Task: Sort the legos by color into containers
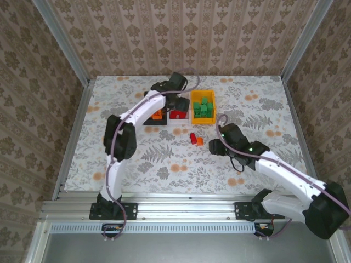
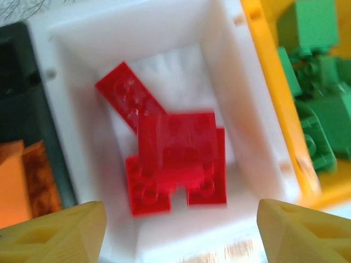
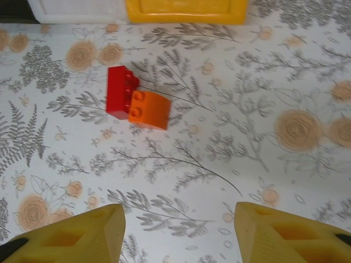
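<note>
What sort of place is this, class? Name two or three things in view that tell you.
Probably a robot test cell, not a home: a white left arm and right arm bolted to an aluminium rail; patterned walls boxing in the floral table; a yellow bin of green bricks.

The red legos (image 2: 175, 159) are glossy moulded plastic with a soft sheen. I read the white bin (image 2: 258, 137) as smooth, faintly translucent plastic, the yellow bin (image 2: 263, 55) as shinier. The fingertips (image 2: 55, 233) of my left gripper (image 2: 178, 233) look matt yellow plastic. The table (image 3: 247, 181) has a smooth printed floral covering, and its frame (image 1: 164, 208) is dull metal.
</note>
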